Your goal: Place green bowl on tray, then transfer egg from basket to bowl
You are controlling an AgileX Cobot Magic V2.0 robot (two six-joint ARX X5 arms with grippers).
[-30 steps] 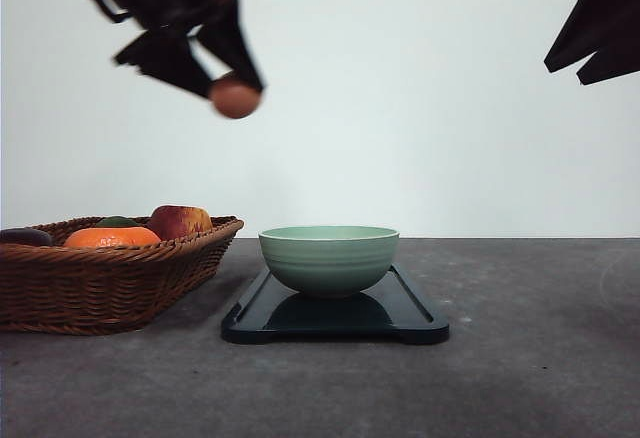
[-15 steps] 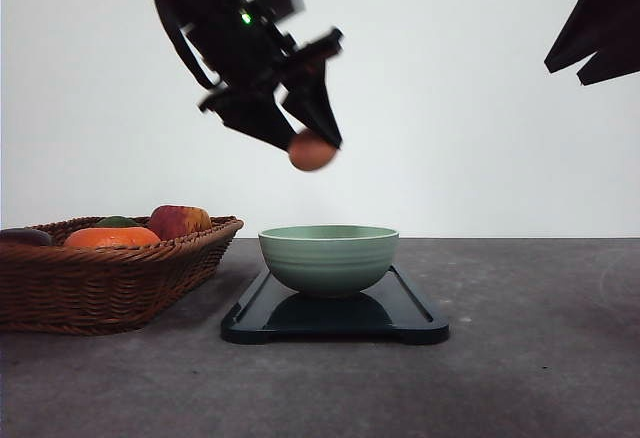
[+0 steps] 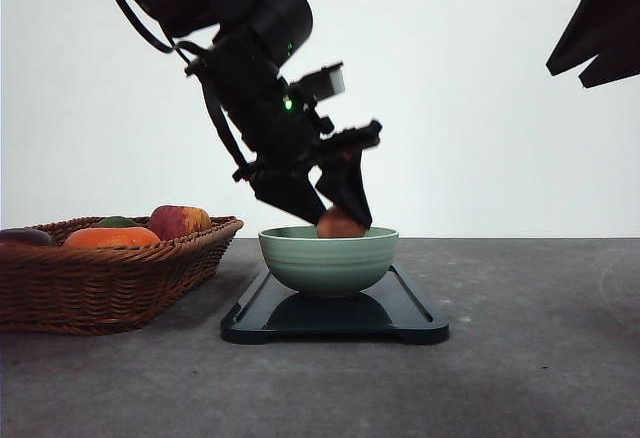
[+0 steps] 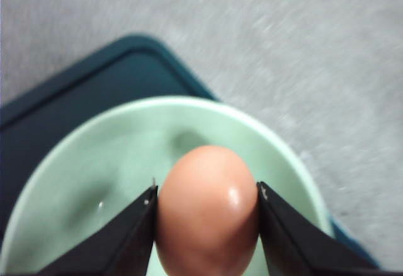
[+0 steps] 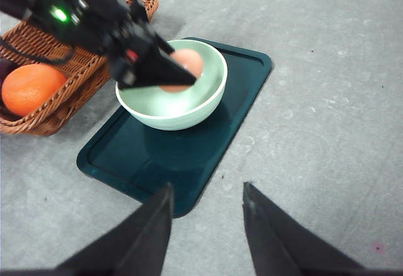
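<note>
The left gripper (image 3: 338,220) grips the egg (image 4: 208,210) between its jaws, low inside the green bowl (image 3: 328,258) on the tray (image 3: 400,310). The right gripper (image 5: 206,216) hangs above the surface (image 3: 540,358) with jaws spread and empty.

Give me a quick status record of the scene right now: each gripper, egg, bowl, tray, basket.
left gripper: shut on the egg, lowered into the bowl's mouth
right gripper: open, holding nothing, raised above the table near the tray's corner
egg: brown, clamped between the left fingers, inside the bowl's rim; whether it touches the bottom cannot be told
bowl: green, upright, resting on the tray
tray: dark teal, flat on the table
basket: wicker, on the robot's left of the tray, holding an orange and other fruit
</note>
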